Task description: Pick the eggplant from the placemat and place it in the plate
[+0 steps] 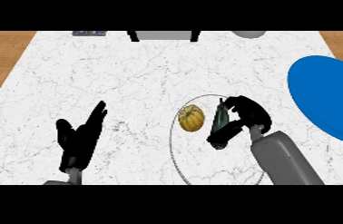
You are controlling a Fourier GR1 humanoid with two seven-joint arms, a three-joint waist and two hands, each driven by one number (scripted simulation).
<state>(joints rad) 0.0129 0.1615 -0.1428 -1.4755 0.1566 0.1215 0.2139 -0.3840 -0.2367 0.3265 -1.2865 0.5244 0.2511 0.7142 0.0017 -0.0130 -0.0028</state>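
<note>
Dark eggplant (220, 117) sits curled in my right hand (242, 116), seemingly over the placemat (175, 148); releasing may bump the squash (191, 118).

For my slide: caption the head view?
Right hand holds the dark eggplant over the white placemat beside a yellow squash.

The dark, slender eggplant (220, 115) stands nearly upright over the white placemat (175, 148), beside a yellow gourd; the blue plate (320, 94) lies off to the right, bare
</note>
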